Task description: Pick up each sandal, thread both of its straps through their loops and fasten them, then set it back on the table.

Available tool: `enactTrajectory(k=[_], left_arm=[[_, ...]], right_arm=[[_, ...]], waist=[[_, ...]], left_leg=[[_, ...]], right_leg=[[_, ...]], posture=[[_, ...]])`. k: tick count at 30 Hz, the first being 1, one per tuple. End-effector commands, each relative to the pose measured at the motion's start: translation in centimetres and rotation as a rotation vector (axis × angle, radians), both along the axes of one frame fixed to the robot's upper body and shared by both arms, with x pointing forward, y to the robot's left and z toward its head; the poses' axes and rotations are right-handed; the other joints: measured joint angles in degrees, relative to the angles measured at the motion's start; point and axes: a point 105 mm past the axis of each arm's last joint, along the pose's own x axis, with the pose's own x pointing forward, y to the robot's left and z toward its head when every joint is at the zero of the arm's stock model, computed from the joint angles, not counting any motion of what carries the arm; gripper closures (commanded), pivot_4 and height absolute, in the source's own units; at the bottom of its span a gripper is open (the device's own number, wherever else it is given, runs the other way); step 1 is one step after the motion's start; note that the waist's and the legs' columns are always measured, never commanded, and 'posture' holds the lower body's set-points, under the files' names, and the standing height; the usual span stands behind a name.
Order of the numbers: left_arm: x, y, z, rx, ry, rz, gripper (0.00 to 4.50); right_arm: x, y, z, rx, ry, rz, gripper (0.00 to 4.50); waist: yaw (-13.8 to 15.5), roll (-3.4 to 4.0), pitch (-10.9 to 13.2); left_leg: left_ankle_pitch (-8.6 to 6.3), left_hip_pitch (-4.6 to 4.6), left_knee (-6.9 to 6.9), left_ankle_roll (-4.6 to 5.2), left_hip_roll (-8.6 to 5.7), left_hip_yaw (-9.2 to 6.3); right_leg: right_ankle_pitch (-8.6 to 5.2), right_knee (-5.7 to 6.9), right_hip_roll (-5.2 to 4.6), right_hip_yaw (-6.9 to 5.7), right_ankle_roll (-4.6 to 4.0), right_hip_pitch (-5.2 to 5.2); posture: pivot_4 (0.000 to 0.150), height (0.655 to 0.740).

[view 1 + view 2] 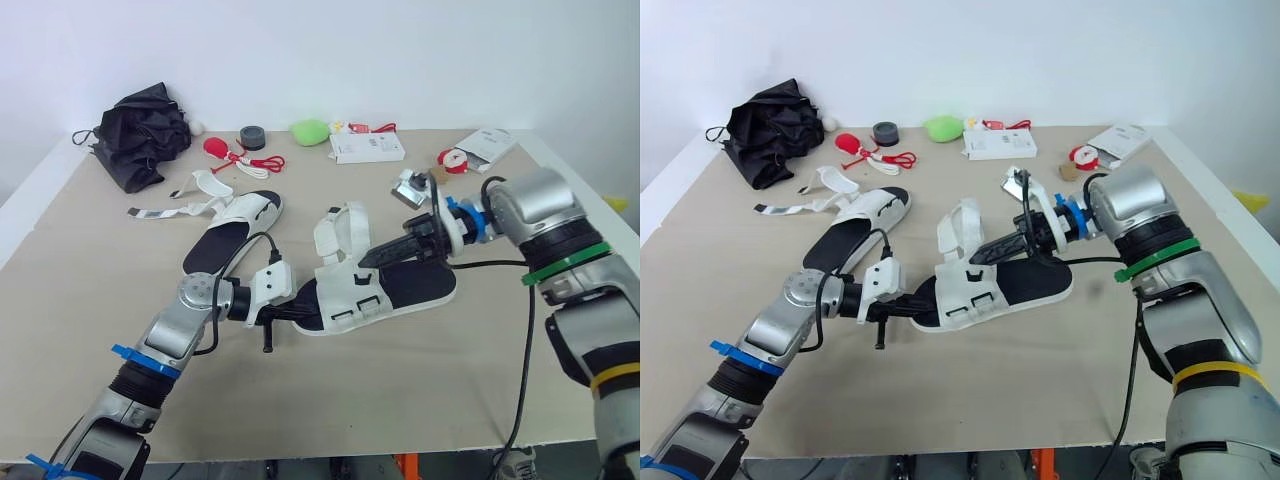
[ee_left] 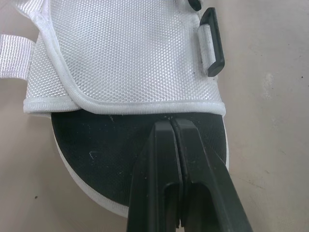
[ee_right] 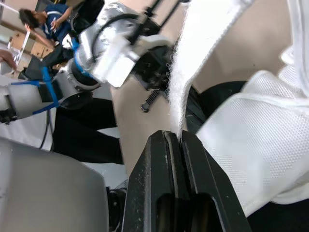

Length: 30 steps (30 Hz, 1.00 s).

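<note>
A: Entry one, left end effector (image 2: 173, 124)?
B: Its two black fingers are pressing flat together. The tips are lying on the black footbed at the hem of the white mesh upper. Whether any fabric is being pinched there, I cannot tell.

A: Entry two, right end effector (image 3: 175, 136)?
B: It is closed and clamping the lower end of a white strap (image 3: 193, 58). The strap's other end is running out of the wrist view.

A: Entry three, the piece being worked?
B: The near sandal (image 1: 405, 288) is lying sole down on the worktop (image 1: 450, 390), between the two arms. The end nearest the left arm is sitting partly hidden under those fingers. One black loop (image 2: 212, 41) is showing on the mesh. A second dark piece is being cut off by the frame edge.

A: Entry four?
B: The far sandal (image 1: 238, 222) is resting beyond the left arm, well apart from both end effectors, its loose straps (image 1: 165, 211) trailing across the worktop.

A: Sundries?
B: A black fabric bundle (image 1: 145, 130), a grey tape roll (image 1: 252, 137), a green lump (image 1: 310, 130) and a white box (image 1: 367, 148) are sitting along the far side. The smaller red-and-white bits are proving too small to identify.
</note>
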Motion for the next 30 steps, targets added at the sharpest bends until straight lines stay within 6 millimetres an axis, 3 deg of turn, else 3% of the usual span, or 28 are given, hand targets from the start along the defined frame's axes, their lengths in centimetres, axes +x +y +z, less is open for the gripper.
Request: enactTrajectory(k=[1,6,17,30], left_arm=[[-1.3,0.2,-3.4,0.085,0.118,-0.017,4.5],[-1.4,0.3,-3.4,0.088,0.119,-0.016,4.5],[-1.5,0.2,-3.6,0.086,0.129,-0.02,4.5],[-1.6,0.2,-3.7,0.082,0.14,-0.02,4.5]], right_arm=[[0.5,-0.7,-0.9,-0.036,-0.05,-0.009,4.47],[-0.9,-0.9,-2.1,-0.06,-0.021,0.051,4.47],[-2.8,-0.9,0.3,0.027,0.042,0.092,4.47],[-3.7,-1.2,-1.5,-0.017,0.082,0.084,4.47]], waist=[[0.04,0.0,0.0],[-0.01,0.03,0.0],[0.0,0.03,0.0],[0.02,0.03,0.0]], left_leg=[[0.0,-0.01,0.0,0.0,0.0,-0.01],[-0.05,-0.03,-0.01,0.08,-0.05,0.0],[-0.06,-0.02,-0.01,0.08,-0.05,-0.03],[-0.06,-0.02,-0.01,0.09,-0.06,-0.04]], right_leg=[[0.0,0.0,0.01,-0.01,0.0,0.0],[-0.03,0.0,0.01,0.06,0.06,-0.02],[-0.05,-0.01,-0.02,0.02,0.04,0.0],[-0.07,-0.01,-0.04,0.0,0.04,0.01]], posture=[[0.15,0.74],[0.15,0.74],[0.15,0.74],[0.15,0.74]])
